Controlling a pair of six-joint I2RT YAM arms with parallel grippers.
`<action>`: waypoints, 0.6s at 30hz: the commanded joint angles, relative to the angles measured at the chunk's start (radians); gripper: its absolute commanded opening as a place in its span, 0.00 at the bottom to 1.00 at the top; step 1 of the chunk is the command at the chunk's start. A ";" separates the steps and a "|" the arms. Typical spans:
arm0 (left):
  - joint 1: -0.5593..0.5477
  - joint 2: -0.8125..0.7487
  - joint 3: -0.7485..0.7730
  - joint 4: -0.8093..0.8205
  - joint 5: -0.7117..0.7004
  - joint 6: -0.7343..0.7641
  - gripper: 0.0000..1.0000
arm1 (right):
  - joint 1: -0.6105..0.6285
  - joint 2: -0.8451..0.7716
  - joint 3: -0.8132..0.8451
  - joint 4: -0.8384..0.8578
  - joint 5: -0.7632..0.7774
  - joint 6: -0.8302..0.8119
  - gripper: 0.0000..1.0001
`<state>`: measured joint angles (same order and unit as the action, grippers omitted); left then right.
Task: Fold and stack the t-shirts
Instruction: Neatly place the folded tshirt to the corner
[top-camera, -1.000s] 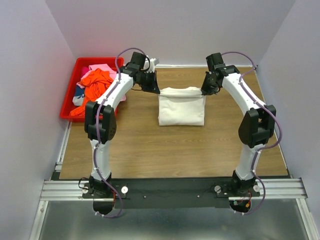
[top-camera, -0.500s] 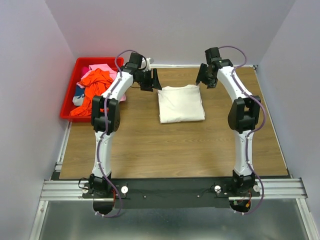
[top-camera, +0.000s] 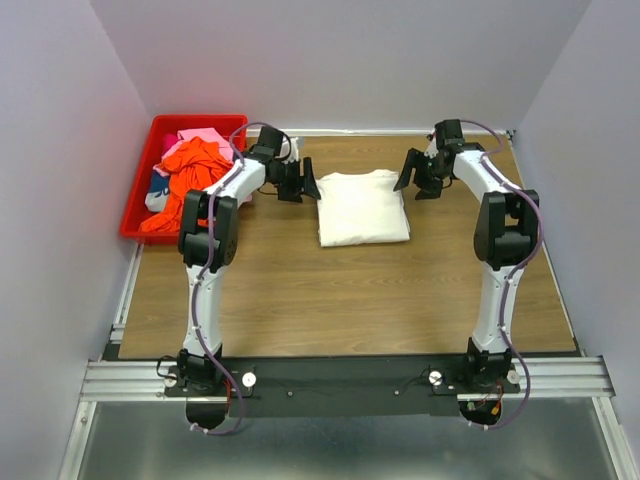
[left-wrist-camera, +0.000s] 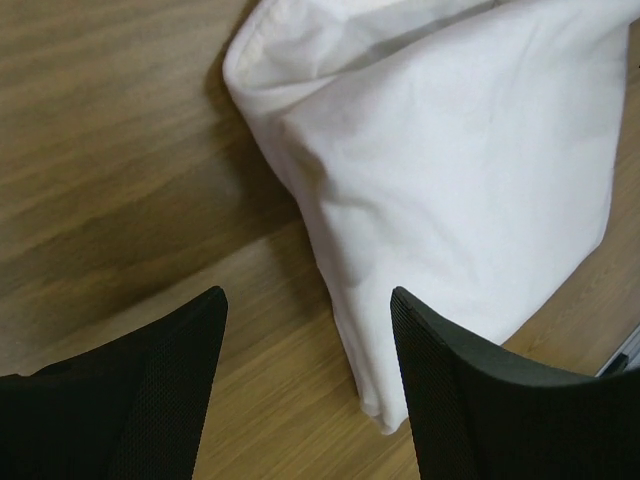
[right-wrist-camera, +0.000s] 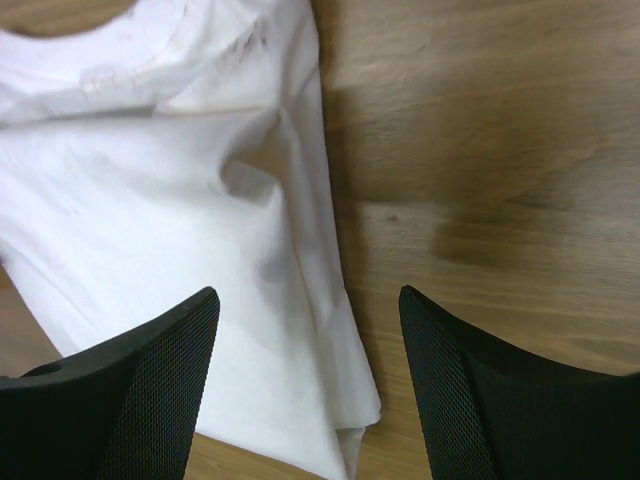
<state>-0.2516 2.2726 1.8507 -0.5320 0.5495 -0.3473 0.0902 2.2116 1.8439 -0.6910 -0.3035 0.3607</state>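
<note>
From the top camera the fingers of both claws are too small to read, and the left arm covers the 4 o'clock corner of the red bin (top-camera: 137, 205); the heap in it shows an orange shirt (top-camera: 192, 163) on top and a pink one (top-camera: 203, 133) at 12 o'clock, with a blue-and-white piece at 8 o'clock mostly buried, its kind unclear; each wrist camera cuts the white t-shirt (top-camera: 363, 207) off at the frame edge and shows only the dark tips of its own fingers, so how high either claw sits above the wood cannot be told.

The white t-shirt lies folded and flat on the table (top-camera: 340, 300), toward 12 o'clock from the table's centre, collar at its far edge; the bin stands at 10 o'clock, beside the table's left edge.

The left gripper (top-camera: 303, 186) is just beside the shirt's 10 o'clock corner; in its wrist view its fingers (left-wrist-camera: 130, 400) are spread wide, with bare wood and the shirt's folded edge in the gap and nothing clasped; the right gripper (top-camera: 412, 181) is just beside the 2 o'clock corner, likewise spread wide over the shirt's side edge and holding nothing.

A second ago both claws were pinching the shirt's far edge, lifted; half a second ago they had let go and the shirt lay as it does now; since then both claws have come down toward the table, and the shirt has not shifted.
</note>
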 joint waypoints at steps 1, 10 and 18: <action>-0.023 -0.061 -0.045 0.047 0.026 0.033 0.74 | -0.017 -0.058 -0.077 0.097 -0.187 -0.086 0.79; -0.048 -0.038 -0.102 0.082 0.017 0.027 0.58 | -0.027 -0.047 -0.189 0.130 -0.229 -0.160 0.79; -0.054 -0.007 -0.137 0.081 -0.005 0.031 0.28 | -0.027 -0.036 -0.252 0.183 -0.272 -0.174 0.79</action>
<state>-0.2993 2.2719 1.7355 -0.4541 0.5518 -0.3321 0.0696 2.1799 1.6314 -0.5404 -0.5316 0.2150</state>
